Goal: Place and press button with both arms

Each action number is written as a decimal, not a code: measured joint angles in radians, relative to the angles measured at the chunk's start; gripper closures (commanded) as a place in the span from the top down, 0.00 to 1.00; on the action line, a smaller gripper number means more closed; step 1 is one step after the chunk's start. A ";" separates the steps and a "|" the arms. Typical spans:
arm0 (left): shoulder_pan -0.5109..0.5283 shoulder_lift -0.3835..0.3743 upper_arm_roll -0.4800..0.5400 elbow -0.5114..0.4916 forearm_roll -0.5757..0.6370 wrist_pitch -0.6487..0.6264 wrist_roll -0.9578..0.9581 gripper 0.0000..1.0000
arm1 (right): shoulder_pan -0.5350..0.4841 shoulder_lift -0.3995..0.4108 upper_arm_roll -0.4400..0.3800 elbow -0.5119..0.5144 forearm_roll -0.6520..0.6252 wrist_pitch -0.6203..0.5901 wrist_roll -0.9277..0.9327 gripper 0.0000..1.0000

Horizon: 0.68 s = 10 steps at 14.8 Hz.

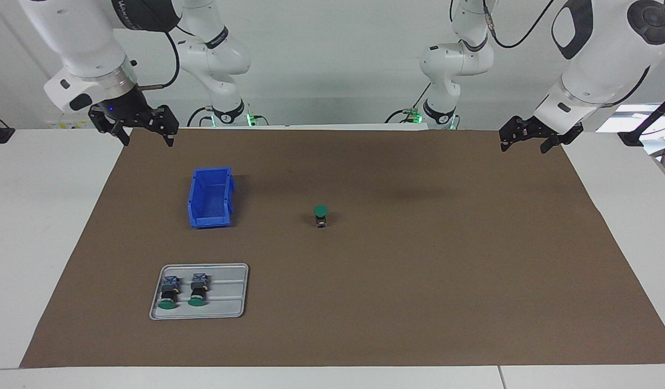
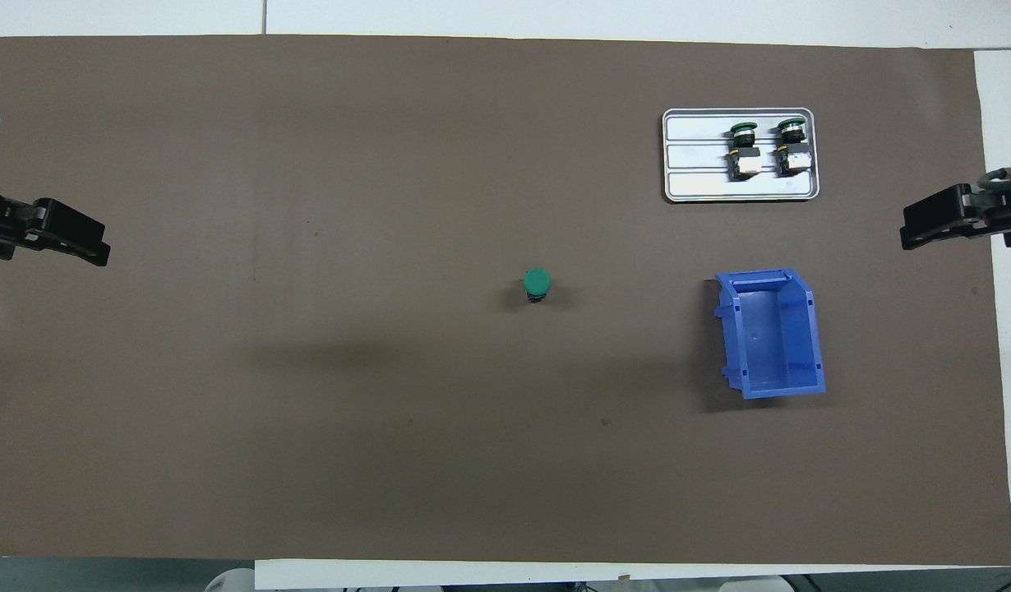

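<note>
A big brown mat [image 1: 365, 270] covers the white table, and both arms are waiting high up at its two ends. The left gripper [image 1: 527, 141] hangs over the mat's edge with its fingers wide apart and holds nothing. The right gripper [image 1: 135, 127] hangs over its own corner, wide too, holding nothing. The button [image 1: 321, 214] stands upright in the middle of the mat, green cap up, well apart from everything. It is small and tall, so I think a push that comes in crooked could tip it over or slide it away. There are three buttons in all: this one, plus two spare buttons [image 1: 184, 292] lying side by side on one grey tray [image 1: 230, 292]. One blue bin [image 1: 211, 197] sits nearer the robots than the tray, and nothing is in it.
</note>
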 measured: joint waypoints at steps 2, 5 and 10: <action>0.000 0.000 0.000 -0.004 -0.001 0.008 0.000 1.00 | 0.000 0.000 0.000 0.000 0.000 0.000 0.000 0.99; 0.000 0.000 0.000 -0.011 -0.025 0.037 -0.012 0.93 | 0.000 0.000 0.000 0.000 0.000 0.000 0.000 0.99; -0.021 0.002 -0.106 -0.028 -0.056 0.111 -0.272 0.33 | 0.000 0.000 0.000 0.000 0.000 0.000 0.000 0.99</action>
